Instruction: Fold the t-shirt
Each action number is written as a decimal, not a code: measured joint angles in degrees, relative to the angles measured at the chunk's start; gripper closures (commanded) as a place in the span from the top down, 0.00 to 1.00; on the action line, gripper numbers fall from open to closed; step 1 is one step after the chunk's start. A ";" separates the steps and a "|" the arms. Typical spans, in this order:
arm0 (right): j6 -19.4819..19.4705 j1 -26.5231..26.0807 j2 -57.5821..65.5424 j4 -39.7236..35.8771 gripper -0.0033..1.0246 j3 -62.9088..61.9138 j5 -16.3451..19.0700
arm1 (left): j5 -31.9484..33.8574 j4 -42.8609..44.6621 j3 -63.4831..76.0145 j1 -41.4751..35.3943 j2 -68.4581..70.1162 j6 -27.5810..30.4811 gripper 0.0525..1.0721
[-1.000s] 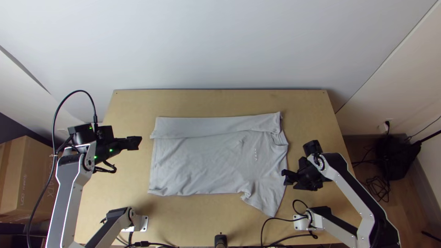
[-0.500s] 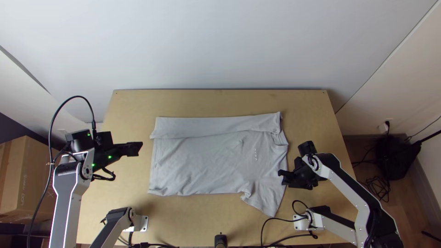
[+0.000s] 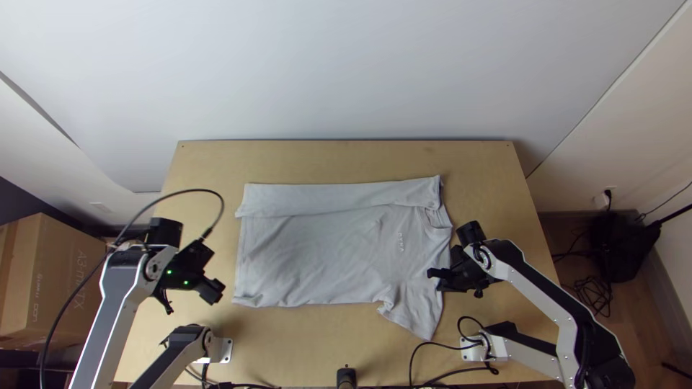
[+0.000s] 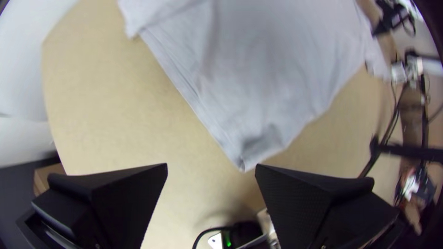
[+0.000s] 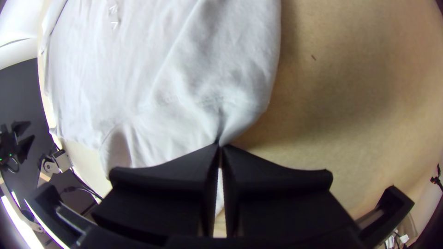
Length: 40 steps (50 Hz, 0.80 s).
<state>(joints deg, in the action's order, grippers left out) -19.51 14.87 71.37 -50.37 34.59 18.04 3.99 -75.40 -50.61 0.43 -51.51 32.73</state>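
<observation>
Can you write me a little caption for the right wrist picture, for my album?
The right gripper pinches a bit of the grey t-shirt above the wooden table.

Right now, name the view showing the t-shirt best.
The top view: nearly the whole t-shirt. The left wrist view favours its hem end; the right wrist view, cloth pinched by the right gripper.
</observation>
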 measured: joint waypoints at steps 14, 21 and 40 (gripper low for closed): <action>0.00 0.00 0.00 0.07 0.03 0.50 0.00 | -4.96 -1.46 3.69 -9.42 -3.82 3.32 0.90; 0.00 0.02 0.00 0.17 0.03 0.50 0.00 | -4.66 -0.39 5.60 -9.81 -8.63 3.30 0.90; -0.22 0.02 0.00 0.20 0.03 0.94 0.50 | 0.35 4.87 6.58 -9.81 -18.16 2.67 0.86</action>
<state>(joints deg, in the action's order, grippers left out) -19.73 14.90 71.37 -50.17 35.53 18.55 4.34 -70.52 -44.03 -9.39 -69.67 35.40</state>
